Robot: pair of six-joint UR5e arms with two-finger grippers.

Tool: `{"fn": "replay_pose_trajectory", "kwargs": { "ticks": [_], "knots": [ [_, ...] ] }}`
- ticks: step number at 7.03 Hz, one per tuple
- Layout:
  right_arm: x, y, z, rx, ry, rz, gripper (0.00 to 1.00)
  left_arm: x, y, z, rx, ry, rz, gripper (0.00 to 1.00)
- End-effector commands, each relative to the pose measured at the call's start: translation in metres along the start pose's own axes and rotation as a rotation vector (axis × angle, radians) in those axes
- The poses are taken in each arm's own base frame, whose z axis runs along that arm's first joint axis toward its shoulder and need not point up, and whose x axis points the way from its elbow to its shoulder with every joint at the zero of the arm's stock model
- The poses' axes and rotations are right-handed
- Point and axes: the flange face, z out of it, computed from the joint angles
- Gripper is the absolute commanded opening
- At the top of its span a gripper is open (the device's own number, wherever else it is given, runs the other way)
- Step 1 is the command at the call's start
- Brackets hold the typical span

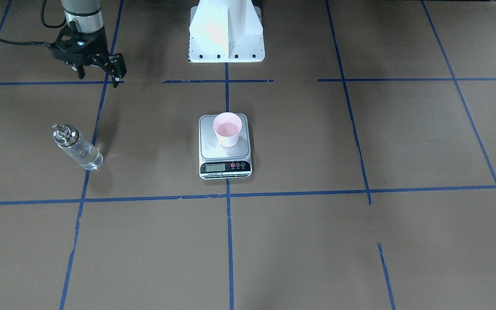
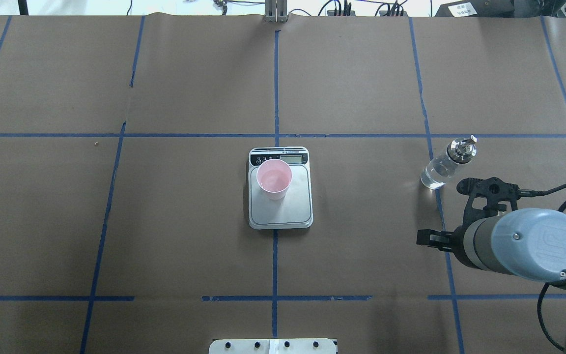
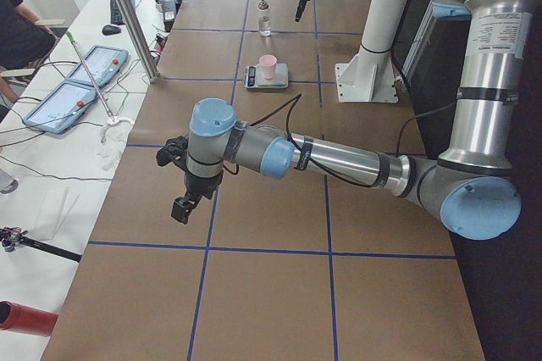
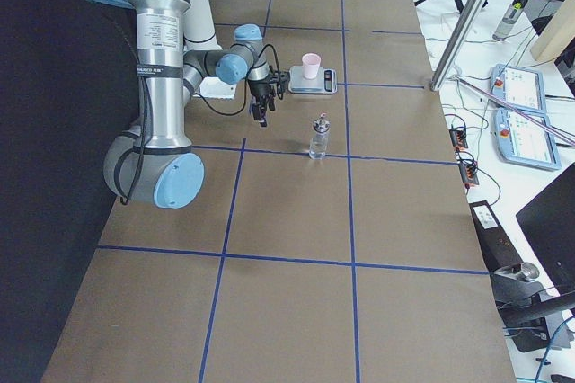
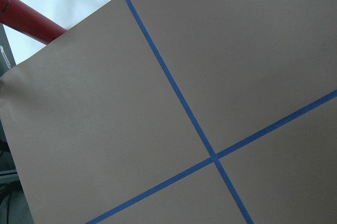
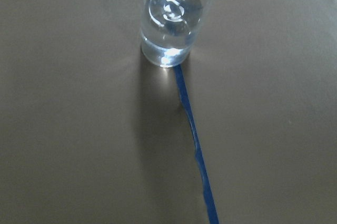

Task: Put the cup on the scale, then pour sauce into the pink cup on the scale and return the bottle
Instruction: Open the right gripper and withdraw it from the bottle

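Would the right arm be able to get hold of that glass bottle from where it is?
Probably yes. The right gripper hangs open close by the upright bottle, apart from it, with only bare table between them and nothing in the way.

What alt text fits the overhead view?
A pink cup stands on a small scale at the middle of a brown table gridded with blue tape. To the right, a clear bottle stands on a tape line; the right gripper is open and apart from it, nearer the robot.
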Motion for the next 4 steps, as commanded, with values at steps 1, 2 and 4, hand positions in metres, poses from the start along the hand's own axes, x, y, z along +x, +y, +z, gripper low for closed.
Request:
{"fn": "replay_pose_trajectory", "kwargs": {
  "ticks": [1, 2, 4],
  "knots": [
    [0.014, -0.005, -0.073, -0.09, -0.015, -0.007, 1.0, 0.0, 0.0, 0.0, 0.0, 0.002, 0.0, 1.0],
    [0.003, -0.034, -0.109, -0.126, -0.075, -0.045, 1.0, 0.0, 0.001, 0.001, -0.001, 0.002, -0.001, 1.0],
    [0.011, -0.08, -0.139, -0.107, -0.068, -0.169, 1.0, 0.0, 0.001, 0.001, -0.001, 0.002, -0.001, 1.0]
  ]
}}
